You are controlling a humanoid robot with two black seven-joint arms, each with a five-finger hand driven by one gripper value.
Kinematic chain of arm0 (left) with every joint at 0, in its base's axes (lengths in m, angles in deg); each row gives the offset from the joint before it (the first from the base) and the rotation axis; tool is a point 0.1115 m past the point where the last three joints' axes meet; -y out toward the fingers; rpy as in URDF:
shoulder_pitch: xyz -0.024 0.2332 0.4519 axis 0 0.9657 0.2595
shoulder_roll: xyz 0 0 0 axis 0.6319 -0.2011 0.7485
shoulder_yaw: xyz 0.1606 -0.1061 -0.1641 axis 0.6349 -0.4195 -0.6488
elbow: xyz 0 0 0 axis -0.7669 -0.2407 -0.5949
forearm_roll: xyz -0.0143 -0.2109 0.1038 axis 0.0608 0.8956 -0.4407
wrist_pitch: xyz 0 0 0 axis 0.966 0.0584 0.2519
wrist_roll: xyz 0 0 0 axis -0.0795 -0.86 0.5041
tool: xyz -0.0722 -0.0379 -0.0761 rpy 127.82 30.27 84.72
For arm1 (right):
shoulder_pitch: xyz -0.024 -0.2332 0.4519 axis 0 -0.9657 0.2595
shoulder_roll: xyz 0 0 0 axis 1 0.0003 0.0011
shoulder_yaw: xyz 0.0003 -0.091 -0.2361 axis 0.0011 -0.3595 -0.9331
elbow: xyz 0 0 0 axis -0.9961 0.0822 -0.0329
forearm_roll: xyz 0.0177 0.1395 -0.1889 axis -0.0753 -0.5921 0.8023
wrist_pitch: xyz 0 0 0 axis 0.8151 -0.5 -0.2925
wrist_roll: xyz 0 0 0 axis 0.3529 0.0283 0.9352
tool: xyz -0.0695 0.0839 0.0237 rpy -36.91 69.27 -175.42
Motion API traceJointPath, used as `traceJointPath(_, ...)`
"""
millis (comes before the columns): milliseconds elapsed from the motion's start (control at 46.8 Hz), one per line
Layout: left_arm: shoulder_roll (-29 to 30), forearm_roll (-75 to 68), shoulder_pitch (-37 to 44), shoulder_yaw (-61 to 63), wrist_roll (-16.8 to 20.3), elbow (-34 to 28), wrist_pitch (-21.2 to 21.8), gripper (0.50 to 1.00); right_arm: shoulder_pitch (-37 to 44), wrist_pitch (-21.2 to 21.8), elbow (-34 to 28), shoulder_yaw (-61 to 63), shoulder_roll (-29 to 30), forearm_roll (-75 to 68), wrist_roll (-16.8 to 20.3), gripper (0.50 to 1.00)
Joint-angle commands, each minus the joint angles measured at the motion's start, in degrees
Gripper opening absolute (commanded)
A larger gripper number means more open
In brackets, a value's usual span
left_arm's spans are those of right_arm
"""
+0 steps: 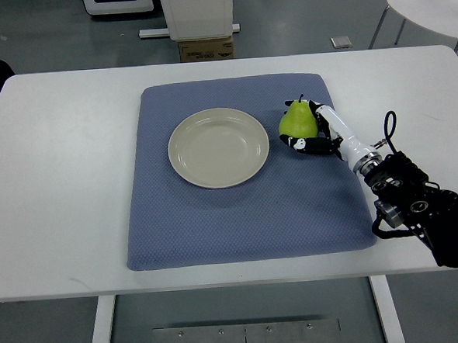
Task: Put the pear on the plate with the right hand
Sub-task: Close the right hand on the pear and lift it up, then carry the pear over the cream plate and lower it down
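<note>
A green pear (297, 120) stands upright on the blue mat (240, 217), just right of the cream plate (219, 147). My right hand (308, 128) reaches in from the lower right, its black and white fingers (302, 144) curled around the pear's right and near sides. The plate holds nothing. The pear's base seems to rest on the mat. My left arm does not show.
The mat lies on a white table (59, 190). Beyond the table's far edge stand a white cabinet base (198, 14) and a cardboard box (204, 48); a white chair (429, 8) is at the back right.
</note>
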Motion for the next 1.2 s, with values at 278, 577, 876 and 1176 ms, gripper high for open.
traceJointPath(278, 0.00, 0.00, 0.00, 0.00, 0.00, 0.00, 0.00, 1.000, 5.48, 0.00, -0.35, 1.26, -0.10, -1.79, 0.00, 0.500)
traceJointPath(577, 0.00, 0.00, 0.00, 0.00, 0.00, 0.00, 0.00, 1.000, 9.00, 1.05, -0.62, 1.08, 0.34, -1.88, 0.00, 0.500)
traceJointPath(876, 0.00, 0.00, 0.00, 0.00, 0.00, 0.00, 0.00, 1.000, 10.67, 2.28, -1.23, 0.47, 3.24, -1.79, 0.00, 0.500)
traceJointPath(1176, 0.00, 0.00, 0.00, 0.00, 0.00, 0.00, 0.00, 1.000, 10.58, 4.30, -2.99, -1.20, 4.38, -1.79, 0.00, 0.500)
